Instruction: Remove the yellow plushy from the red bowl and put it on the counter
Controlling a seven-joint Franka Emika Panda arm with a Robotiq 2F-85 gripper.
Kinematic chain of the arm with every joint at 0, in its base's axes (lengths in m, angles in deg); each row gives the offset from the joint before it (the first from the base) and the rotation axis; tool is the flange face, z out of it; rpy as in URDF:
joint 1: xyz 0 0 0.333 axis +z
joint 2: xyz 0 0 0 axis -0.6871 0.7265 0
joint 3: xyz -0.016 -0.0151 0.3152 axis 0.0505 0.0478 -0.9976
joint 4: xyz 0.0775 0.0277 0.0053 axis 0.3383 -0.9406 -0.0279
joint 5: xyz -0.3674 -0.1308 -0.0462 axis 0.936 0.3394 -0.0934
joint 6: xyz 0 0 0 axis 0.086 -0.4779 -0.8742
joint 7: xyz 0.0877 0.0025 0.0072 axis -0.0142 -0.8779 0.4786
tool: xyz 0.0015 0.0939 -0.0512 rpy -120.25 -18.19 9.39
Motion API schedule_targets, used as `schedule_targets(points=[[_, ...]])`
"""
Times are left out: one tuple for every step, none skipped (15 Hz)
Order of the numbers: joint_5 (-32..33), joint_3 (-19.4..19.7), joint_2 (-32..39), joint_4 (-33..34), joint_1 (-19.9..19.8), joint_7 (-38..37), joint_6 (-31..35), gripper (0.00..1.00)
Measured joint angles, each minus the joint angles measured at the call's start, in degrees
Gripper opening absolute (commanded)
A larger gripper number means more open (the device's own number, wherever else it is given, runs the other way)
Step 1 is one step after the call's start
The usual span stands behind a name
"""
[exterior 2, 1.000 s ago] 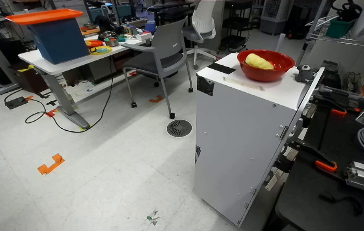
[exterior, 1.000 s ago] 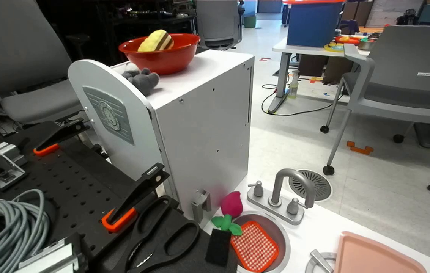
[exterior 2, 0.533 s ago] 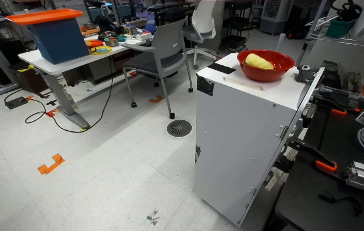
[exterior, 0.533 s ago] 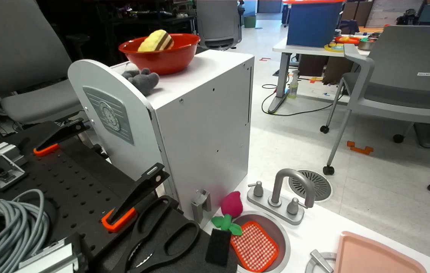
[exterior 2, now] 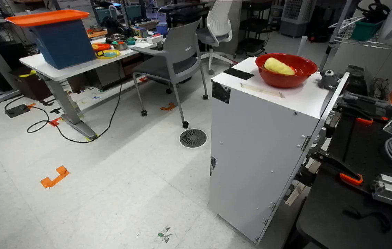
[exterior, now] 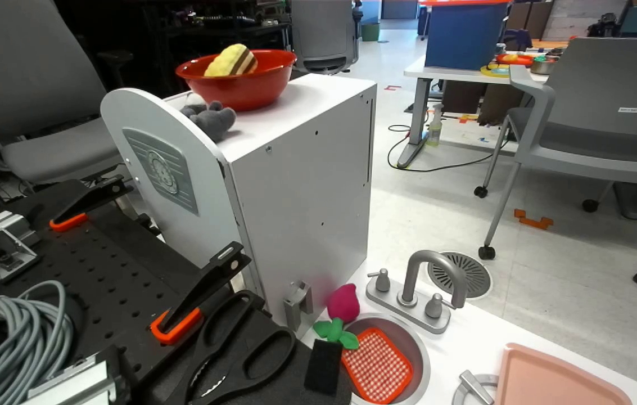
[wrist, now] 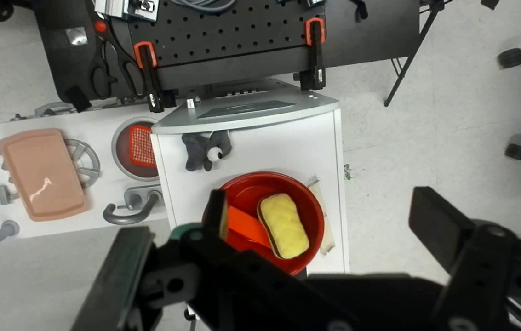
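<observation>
Across both exterior views we are detecting no visible change: in setting the present moment against the two earlier ones, we are finding nothing moved, added or removed. From the wrist view (supplied for the present moment only) we are drawing no comparison.

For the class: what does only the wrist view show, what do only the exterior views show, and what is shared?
Only the wrist view: the open end effector and the whole pink tray.
Only the exterior views: the blue bin and floor drain.
Shared: the yellow plushy in the red bowl, and the gray toy beside it, on the white cabinet.
</observation>
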Motion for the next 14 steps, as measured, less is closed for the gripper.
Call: schedule_targets(points=[[0.0, 0.2, 1.1, 0.3, -0.6, -0.1, 0.0, 1.0], [0.1, 0.4, 2.3, 0.7, -1.1, -0.1, 0.0, 1.0], [0.1, 0.5, 3.5, 1.1, -1.5, -0.1, 0.0, 1.0], [0.1, 0.7, 4.7, 1.5, -1.8, -0.1, 0.0, 1.0], [0.0, 1.0, 5.7, 2.0, -1.9, -0.1, 0.0, 1.0], [0.0, 1.2, 6.7, 2.3, -1.9, -0.1, 0.0, 1.0], [0.1, 1.2, 7.3, 2.6, -1.9, -0.1, 0.2, 1.0], [0.3, 1.2, 7.7, 2.8, -1.9, -0.1, 0.9, 1.0], [1.0, 1.0, 7.9, 2.8, -1.9, -0.1, 2.1, 1.0], [1.8, 0.8, 7.9, 2.8, -1.9, -0.1, 3.4, 1.0], [2.6, 0.5, 7.9, 2.7, -1.9, -0.2, 4.6, 1.0], [3.1, 0.3, 7.9, 2.7, -1.9, -0.2, 5.5, 1.0], [3.2, 0.1, 7.9, 2.6, -1.8, -0.2, 6.1, 1.0], [3.2, 0.1, 7.9, 2.5, -1.7, -0.2, 6.4, 1.0]])
